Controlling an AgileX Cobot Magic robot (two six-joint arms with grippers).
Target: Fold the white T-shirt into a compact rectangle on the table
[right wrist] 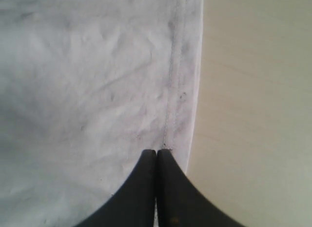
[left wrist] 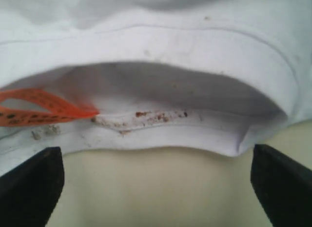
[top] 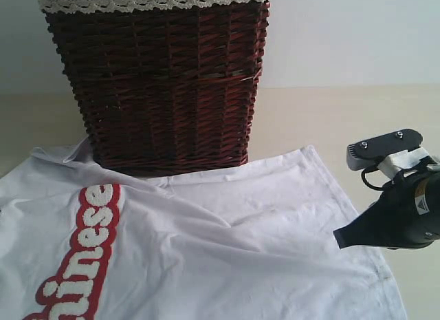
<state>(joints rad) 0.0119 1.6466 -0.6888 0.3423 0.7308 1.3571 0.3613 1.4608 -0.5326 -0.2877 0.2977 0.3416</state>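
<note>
The white T-shirt (top: 227,244) lies spread on the table (top: 344,120), its red-outlined letters (top: 89,251) at the left. In the left wrist view my left gripper (left wrist: 156,161) is open over bare table (left wrist: 156,197). Its black fingers (left wrist: 34,183) stand wide apart just short of the shirt's collar (left wrist: 170,139), where the orange neck label (left wrist: 39,107) shows. This gripper is out of the exterior view. My right gripper (top: 338,237) is shut, with nothing seen between its tips. It (right wrist: 156,151) sits over the shirt's stitched hem (right wrist: 170,90) beside the table (right wrist: 253,114).
A dark red wicker basket (top: 158,79) with white lace trim (top: 151,0) stands at the back, its base touching the shirt's far edge. Bare table runs to the right of the shirt and behind it.
</note>
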